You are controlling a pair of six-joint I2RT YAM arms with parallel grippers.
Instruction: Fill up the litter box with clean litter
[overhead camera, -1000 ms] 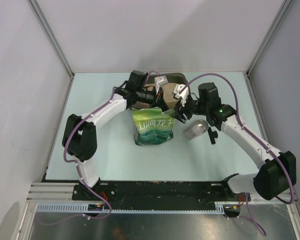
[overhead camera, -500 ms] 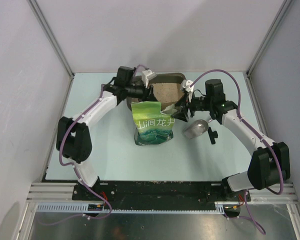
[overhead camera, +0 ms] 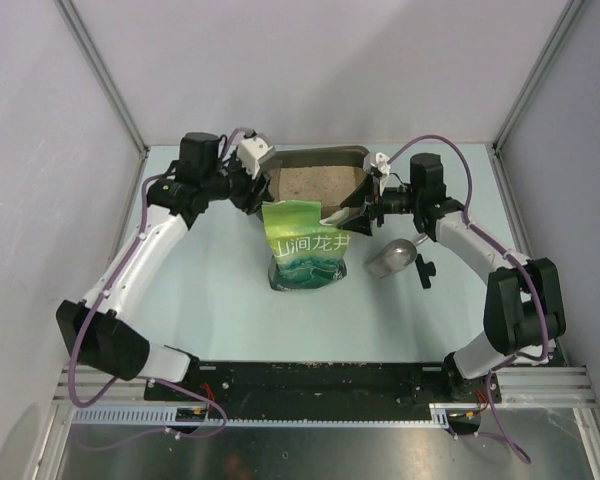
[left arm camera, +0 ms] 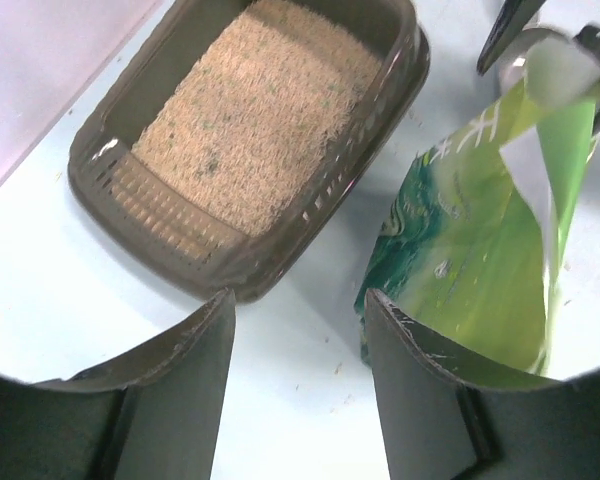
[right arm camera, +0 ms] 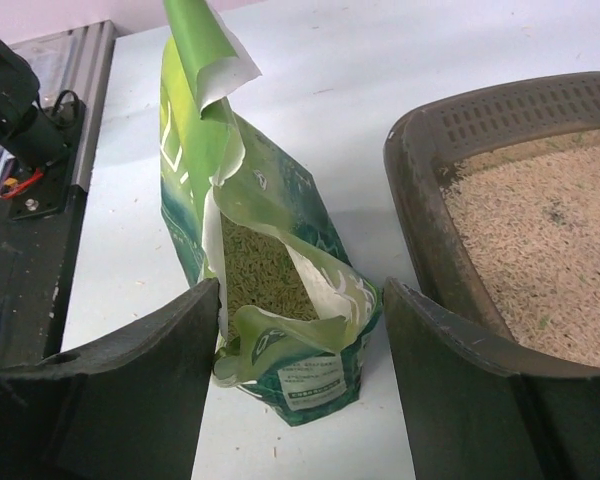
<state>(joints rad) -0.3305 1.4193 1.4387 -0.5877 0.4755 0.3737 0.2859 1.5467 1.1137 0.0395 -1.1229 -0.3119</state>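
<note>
**A:** From above, where does everything sit?

**B:** The litter box lies at the far middle of the table, with a tan layer covering its floor. The green litter pouch stands upright just on its near side. A silver scoop lies to the right of the pouch.

**A:** And the arms?

**B:** The left gripper hangs by the box's near-left corner. The right gripper hangs by the pouch's upper right edge. I'd say they flank the pouch because that is where a two-sided hold on its top would be.

**A:** What does the left wrist show?

**B:** Its jaws stand apart with nothing between them. The box and the pouch are beyond them, and the pouch's torn flap points up. Upright like that, the pouch shouldn't spill.

**A:** The right wrist?

**B:** Those jaws are also spread and empty, facing the pouch's open mouth, where granules show inside. The box is beside it, its floor hidden under an even tan layer. Judging by the still-full pouch, the filling looks yet to start. The pouch probably stands this close to keep any pour short.
</note>
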